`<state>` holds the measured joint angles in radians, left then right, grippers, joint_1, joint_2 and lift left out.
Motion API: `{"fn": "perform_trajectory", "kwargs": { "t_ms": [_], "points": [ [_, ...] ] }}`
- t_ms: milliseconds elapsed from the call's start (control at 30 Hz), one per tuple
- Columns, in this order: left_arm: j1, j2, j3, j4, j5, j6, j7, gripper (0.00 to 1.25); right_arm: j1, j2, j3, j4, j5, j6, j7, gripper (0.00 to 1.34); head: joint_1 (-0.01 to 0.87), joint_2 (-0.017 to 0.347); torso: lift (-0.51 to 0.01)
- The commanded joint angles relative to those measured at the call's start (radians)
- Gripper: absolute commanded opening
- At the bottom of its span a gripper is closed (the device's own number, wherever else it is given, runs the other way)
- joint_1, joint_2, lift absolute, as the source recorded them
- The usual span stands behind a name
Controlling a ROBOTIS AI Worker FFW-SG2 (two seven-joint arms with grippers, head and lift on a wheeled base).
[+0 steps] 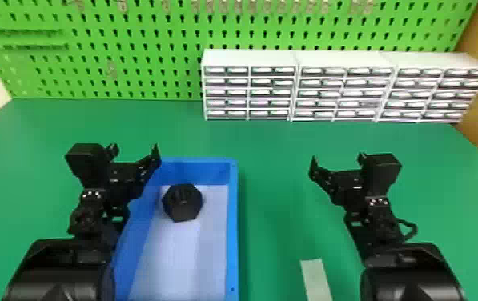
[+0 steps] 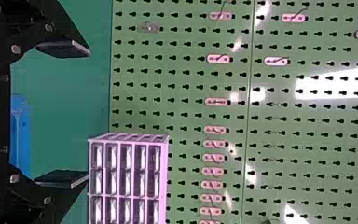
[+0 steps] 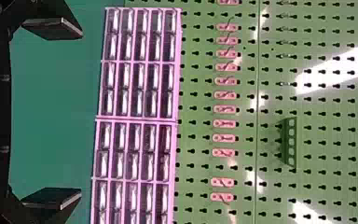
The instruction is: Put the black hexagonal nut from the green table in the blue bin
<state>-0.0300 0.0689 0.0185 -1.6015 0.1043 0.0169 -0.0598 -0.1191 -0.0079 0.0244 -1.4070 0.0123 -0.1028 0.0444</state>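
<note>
Head view is showing the black hexagonal nut (image 1: 182,202) sitting in the blue bin (image 1: 232,224). The left gripper (image 1: 135,150) is hanging near the bin's far left corner, the right gripper (image 1: 337,157) over the green table (image 1: 274,180), both holding their fingers wide apart.

Head view slants downward — both wrist views face the pegboard (image 2: 182,94).

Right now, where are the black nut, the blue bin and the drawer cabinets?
Black nut (image 1: 182,206), head view: its middle.
Blue bin (image 1: 232,224), head view: its right rim.
Drawer cabinets (image 1: 344,85), head view: middle unit's front.
</note>
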Motion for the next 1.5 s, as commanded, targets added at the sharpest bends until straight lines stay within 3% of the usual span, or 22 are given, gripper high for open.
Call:
{"fn": "perform_trajectory", "kwargs": {
  "t_ms": [0,467,1467],
  "points": [
    [0.007,-0.001,0.001,0.0,0.002,0.0,0.0,0.91,0.007,0.002,-0.008,0.0,0.0,0.0,0.0,1.22,0.686,0.051,-0.096],
    [0.016,-0.001,-0.002,0.0,0.002,-0.002,0.018,0.91,0.042,0.003,-0.049,-0.059,0.025,0.046,0.0,1.22,0.686,0.051,-0.096],
    [0.012,-0.001,-0.014,0.0,0.005,0.0,0.034,0.91,0.036,0.0,-0.038,-0.073,0.043,0.046,-0.001,1.22,0.686,0.051,-0.096]
  ]
}}
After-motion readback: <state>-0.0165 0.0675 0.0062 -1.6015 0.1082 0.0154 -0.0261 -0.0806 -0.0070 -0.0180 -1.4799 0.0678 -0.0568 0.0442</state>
